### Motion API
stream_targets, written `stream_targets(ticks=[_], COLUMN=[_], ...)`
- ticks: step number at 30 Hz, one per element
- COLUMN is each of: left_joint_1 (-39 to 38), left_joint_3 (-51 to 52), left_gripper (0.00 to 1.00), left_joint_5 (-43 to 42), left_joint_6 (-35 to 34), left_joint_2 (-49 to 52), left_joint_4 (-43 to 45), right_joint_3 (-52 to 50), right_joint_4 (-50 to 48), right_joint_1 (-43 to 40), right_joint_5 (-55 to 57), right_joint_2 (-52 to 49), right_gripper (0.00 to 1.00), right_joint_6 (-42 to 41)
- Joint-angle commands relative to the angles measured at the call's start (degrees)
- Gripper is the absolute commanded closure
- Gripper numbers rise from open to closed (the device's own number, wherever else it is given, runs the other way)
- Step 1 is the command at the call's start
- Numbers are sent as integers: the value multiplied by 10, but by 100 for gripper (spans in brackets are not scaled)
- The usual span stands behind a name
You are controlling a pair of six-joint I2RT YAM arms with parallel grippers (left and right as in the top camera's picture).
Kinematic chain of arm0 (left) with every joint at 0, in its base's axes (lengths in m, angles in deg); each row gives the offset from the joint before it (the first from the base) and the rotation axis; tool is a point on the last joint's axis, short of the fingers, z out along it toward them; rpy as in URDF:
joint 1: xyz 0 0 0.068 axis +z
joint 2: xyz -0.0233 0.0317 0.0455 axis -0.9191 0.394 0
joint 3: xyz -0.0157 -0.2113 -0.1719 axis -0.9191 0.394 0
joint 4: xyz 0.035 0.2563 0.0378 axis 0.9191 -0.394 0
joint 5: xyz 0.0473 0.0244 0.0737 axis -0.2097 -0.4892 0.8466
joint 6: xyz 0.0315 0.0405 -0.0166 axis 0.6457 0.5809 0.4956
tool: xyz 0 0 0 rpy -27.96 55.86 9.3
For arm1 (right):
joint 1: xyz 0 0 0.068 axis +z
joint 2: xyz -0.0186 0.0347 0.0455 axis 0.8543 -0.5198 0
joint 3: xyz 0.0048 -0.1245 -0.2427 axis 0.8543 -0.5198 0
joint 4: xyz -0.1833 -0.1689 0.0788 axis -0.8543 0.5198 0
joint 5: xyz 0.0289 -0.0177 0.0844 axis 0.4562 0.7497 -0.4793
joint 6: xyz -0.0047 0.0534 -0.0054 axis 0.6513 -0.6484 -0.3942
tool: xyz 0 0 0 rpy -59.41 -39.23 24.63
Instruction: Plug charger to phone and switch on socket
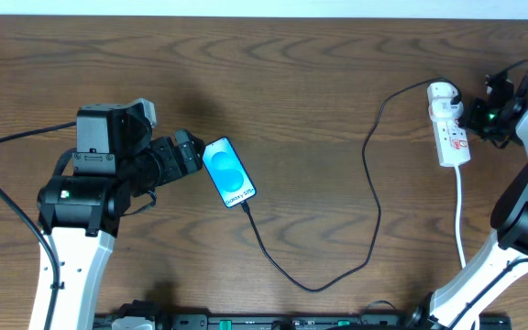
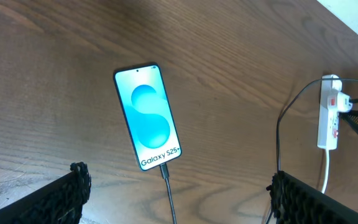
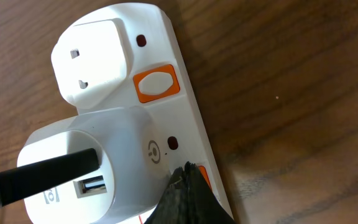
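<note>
The phone (image 1: 228, 172) lies flat on the wooden table with its blue screen lit; it also shows in the left wrist view (image 2: 147, 116). The black charger cable (image 1: 370, 174) is plugged into the phone's lower end (image 2: 164, 170) and loops across the table to a white adapter (image 3: 79, 171) in the socket strip (image 1: 451, 128). My left gripper (image 1: 189, 152) is open beside the phone's left edge, touching nothing. My right gripper (image 3: 190, 198) is shut, its tip resting on the strip's second orange switch (image 3: 202, 178).
A white cord (image 1: 459, 215) runs from the strip toward the front edge. A rounded white plug (image 3: 92, 59) sits at the strip's far end beside another orange switch (image 3: 155, 83). My right arm's base stands at front right (image 1: 511, 234).
</note>
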Motion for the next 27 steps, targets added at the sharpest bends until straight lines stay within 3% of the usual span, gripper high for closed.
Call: stream_targets(ticks=[1, 27], left_joint_1=[1, 1], left_joint_3=[-10, -10], left_gripper=[6, 6], left_joint_5=[5, 5], left_joint_6=[1, 1], left_joint_2=[-4, -4], left_joint_4=[0, 0], right_joint_3=[-20, -20], right_joint_4=[17, 13], right_joint_1=[47, 76], right_joint_5=[-82, -108], right_joint_2=[3, 3], right_gripper=[99, 99], right_joint_6=[11, 12])
